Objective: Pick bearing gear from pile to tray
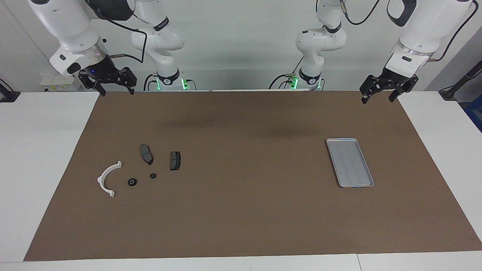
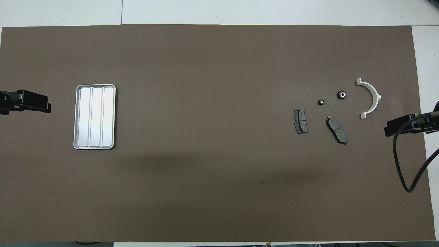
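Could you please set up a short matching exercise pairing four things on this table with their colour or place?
Things
1. arc bracket
2. tray
3. brake pads
4. left gripper

Descriptions
A. silver-grey, ribbed, nothing in it, at the left arm's end of the mat
B. dark grey pair, nearer to the robots than the small round pieces
C. white and curved, at the right arm's end of the mat
D. black, raised in the air above the left arm's end of the mat

Pairs: 1-C, 2-A, 3-B, 4-D
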Controlling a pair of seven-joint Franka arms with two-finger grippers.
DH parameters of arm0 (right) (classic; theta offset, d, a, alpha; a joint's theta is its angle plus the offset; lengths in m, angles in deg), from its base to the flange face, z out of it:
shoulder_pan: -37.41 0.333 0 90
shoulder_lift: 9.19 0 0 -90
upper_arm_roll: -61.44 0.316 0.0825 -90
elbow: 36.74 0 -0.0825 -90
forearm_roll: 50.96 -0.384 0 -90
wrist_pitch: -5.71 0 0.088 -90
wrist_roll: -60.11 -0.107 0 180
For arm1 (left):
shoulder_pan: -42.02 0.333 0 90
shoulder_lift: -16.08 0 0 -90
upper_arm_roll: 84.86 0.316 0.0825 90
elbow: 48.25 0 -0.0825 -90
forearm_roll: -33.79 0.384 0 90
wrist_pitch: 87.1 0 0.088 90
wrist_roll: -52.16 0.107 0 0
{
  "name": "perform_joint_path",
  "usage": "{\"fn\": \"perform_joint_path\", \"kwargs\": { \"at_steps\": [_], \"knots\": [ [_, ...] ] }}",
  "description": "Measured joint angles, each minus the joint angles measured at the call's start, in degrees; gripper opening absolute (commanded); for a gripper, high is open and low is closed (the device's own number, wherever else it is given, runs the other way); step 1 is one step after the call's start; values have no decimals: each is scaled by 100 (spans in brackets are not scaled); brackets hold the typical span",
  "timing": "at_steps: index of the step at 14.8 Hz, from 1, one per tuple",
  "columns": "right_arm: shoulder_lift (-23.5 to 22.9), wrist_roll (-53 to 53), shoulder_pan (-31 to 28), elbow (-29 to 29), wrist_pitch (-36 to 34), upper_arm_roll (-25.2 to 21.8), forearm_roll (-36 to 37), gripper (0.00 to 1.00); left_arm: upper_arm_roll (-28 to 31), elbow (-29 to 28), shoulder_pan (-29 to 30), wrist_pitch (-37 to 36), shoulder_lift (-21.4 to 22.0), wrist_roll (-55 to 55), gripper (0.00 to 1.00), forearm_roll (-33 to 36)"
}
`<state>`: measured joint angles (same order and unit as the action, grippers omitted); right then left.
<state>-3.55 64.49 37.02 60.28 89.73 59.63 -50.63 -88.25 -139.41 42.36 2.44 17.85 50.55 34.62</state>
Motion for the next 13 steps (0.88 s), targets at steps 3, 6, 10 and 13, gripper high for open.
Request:
{"fn": "perform_joint_path", "kwargs": {
  "at_steps": [3, 6, 10, 13],
  "knots": [
    [0, 0, 0, 0, 1, 0, 0, 100, 0, 0, 0, 0, 0, 0, 100, 0],
    [0, -1, 0, 0, 15, -1, 0, 100, 0, 0, 0, 0, 0, 0, 100, 0],
    [-55, 0, -6, 15, 564, -10, 1, 100, 0, 0, 0, 0, 0, 0, 100, 0],
    [-393, 86, -71, -1, 1093, -26, 5, 100, 0, 0, 0, 0, 0, 0, 100, 0]
  ]
}}
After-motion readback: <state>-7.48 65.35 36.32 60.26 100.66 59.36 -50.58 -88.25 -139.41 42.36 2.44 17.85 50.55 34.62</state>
